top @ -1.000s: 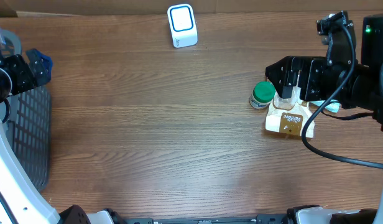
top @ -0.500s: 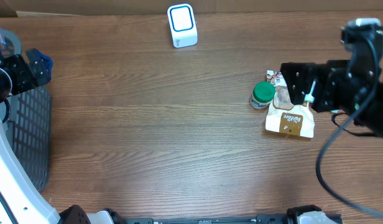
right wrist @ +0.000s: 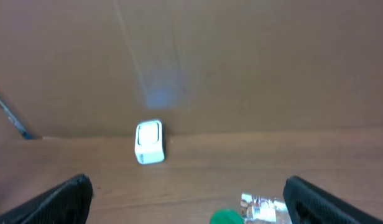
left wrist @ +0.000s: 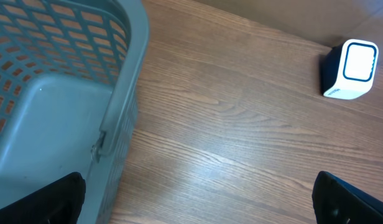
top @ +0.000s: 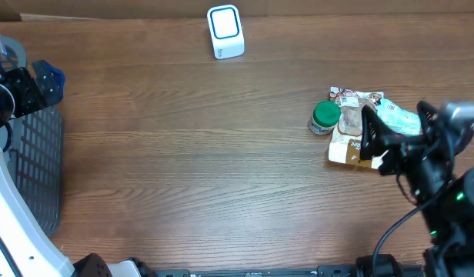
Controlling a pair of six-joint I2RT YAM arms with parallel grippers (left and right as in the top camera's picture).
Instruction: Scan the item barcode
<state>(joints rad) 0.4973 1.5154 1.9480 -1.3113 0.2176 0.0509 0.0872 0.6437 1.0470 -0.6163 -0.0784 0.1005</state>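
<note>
A: Overhead view first. Where is the thing to scan?

B: The items lie in a small heap at the right side of the wooden table point(top: 221, 169). There is a jar point(top: 325, 116) with a green lid, a brown packet point(top: 349, 151), a clear bag point(top: 349, 119) and a white-and-teal packet point(top: 396, 117), all touching one another. Which one carries the barcode, I cannot tell.

A: And the scanner?

B: The white scanner point(top: 225, 31) stands at the far edge, well apart from the heap, with bare table between them.

A: Does the right gripper point(top: 371, 140) hold something?

B: No. Its jaws stand wide apart and empty. It hangs over the right part of the brown packet and hides that part from above. In the right wrist view its fingers point(right wrist: 51, 199) sit at the two lower corners. Between them I see only the scanner, the top of the jar, a bit of the packets beside it and a brown wall point(right wrist: 241, 62) behind.

A: The left gripper point(top: 45, 83)?

B: Also fully spread, with nothing in it, at the left edge above a grey basket point(top: 33, 161). In the left wrist view the basket fills the left side and the scanner is at the upper right.
</note>
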